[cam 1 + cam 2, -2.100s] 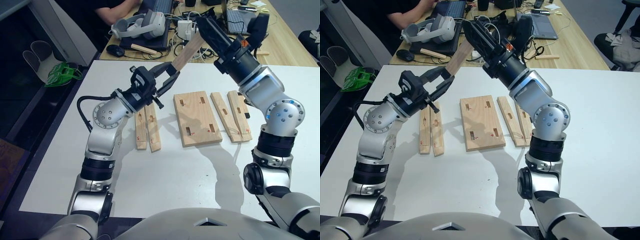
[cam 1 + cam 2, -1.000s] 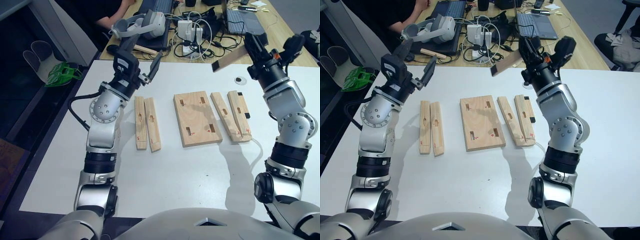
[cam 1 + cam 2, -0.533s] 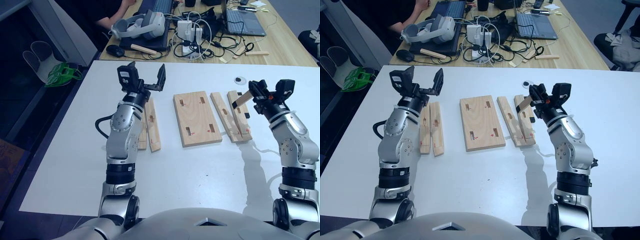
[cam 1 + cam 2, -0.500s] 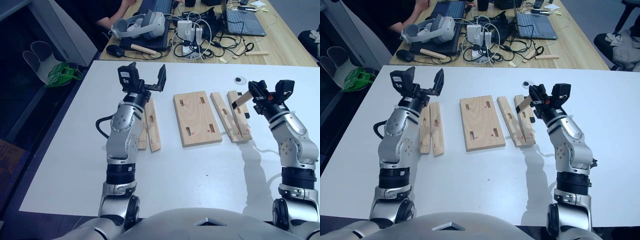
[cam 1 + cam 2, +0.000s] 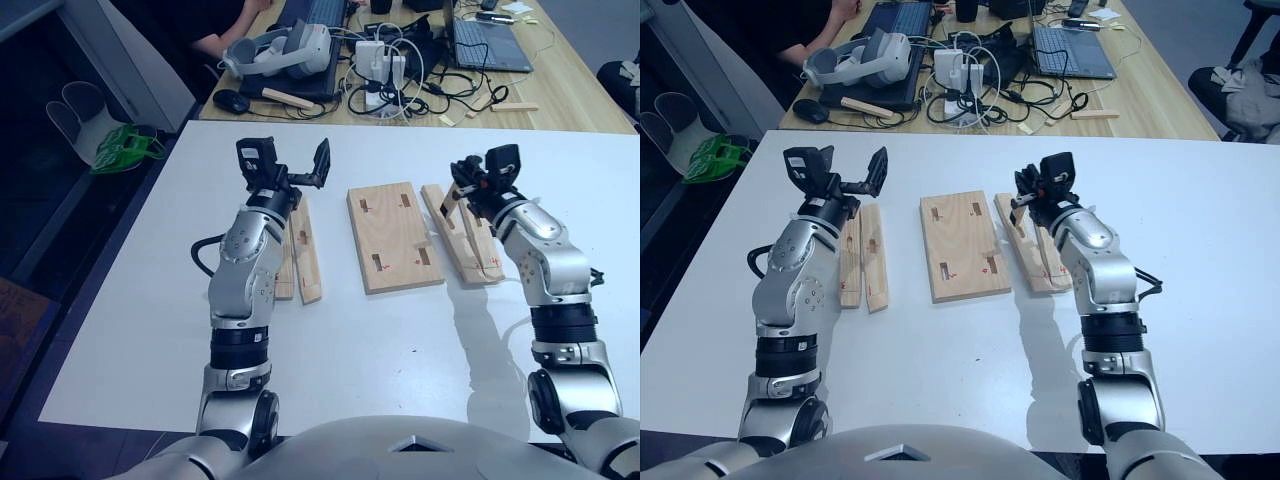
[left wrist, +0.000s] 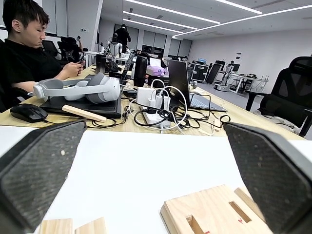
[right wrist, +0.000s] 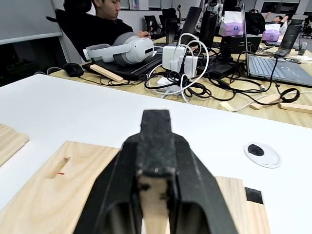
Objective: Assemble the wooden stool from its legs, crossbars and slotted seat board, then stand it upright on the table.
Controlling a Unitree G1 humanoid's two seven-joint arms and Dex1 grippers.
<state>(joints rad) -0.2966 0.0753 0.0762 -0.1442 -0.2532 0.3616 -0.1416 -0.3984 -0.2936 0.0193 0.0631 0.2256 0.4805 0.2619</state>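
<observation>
- Left eye view: flat rectangular pale-wood slotted seat board [image 5: 395, 238] lies mid white surface [image 5: 380, 340], long axis running away from the robot; left pair of long slotted wooden bars [image 5: 303, 255] just beside it on one side, right pair of the same [image 5: 466, 250] just beside it on the other, all parallel to the board
- Left gripper [image 5: 290, 165] hovers over the far end of the left pair; spread wide, holding nothing
- Right gripper [image 5: 463, 186] sits over the far end of the right pair, clamped on a short pale wooden bar [image 5: 450, 205] that hangs down toward the board's far right corner
- Left wrist view: dark pads [image 6: 39, 170] far apart; seat board low between them, slots facing up
- Right wrist view: closed tight on the short pale wooden bar's end; seat board and one open slot [image 7: 59, 165] lie low to one side
- Judgement: the board's near slots lie to the left of the held bar; right arm is nearer; bar is already roughly upright
</observation>
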